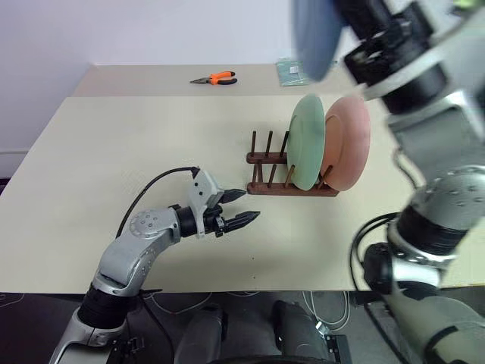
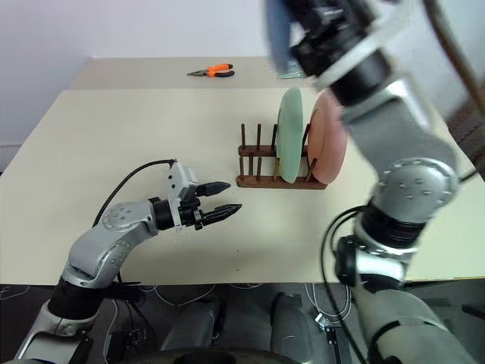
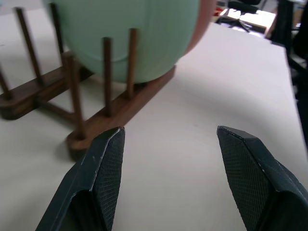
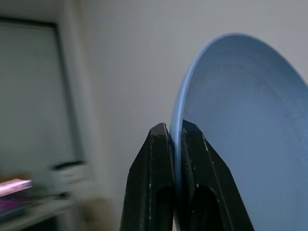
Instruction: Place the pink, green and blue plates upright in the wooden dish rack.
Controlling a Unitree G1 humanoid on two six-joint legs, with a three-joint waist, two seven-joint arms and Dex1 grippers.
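The wooden dish rack (image 1: 267, 180) stands mid-table with the green plate (image 1: 306, 141) and the pink plate (image 1: 347, 142) upright in its right-hand slots. High above the rack, my right gripper (image 4: 176, 132) is shut on the rim of the blue plate (image 1: 314, 34), which it holds in the air. Low over the table to the left of the rack, my left gripper (image 1: 244, 206) is open and empty, pointing at the rack's near end (image 3: 91, 130).
Orange-handled pliers (image 1: 214, 78) lie at the far edge of the table. A small greenish packet (image 1: 289, 70) lies at the back beside the raised plate. The rack's left slots (image 1: 261, 148) are free.
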